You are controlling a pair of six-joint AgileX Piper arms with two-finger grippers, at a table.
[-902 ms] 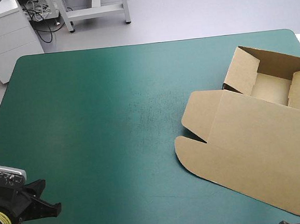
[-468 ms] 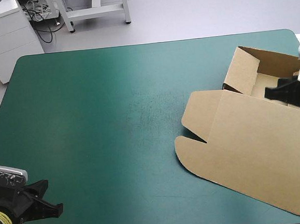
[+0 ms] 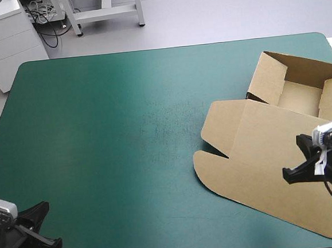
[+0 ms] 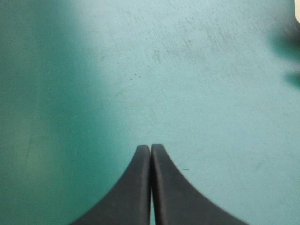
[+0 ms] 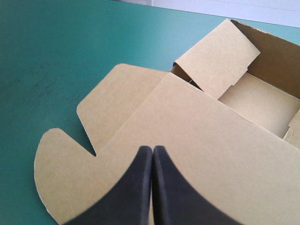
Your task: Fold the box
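On bench (image 3: 126,133) right side, box (image 3: 271,139) lay long axis far-to-near, slightly skewed; lid (image 3: 256,168) pointed at near edge. Left gripper (image 4: 150,148), right gripper (image 5: 152,149): fingers pressed together, right over lid.

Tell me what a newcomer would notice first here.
The brown box lies at the right of the teal-green cover, its tray open at the far end and its lid flat toward the near edge. The right pincer, shut, is over that lid; the left pincer, shut, over bare cover.

There is one brown box (image 3: 260,151). There are two grippers: the left gripper (image 4: 150,147) and the right gripper (image 5: 153,149). There is one table (image 3: 126,133).
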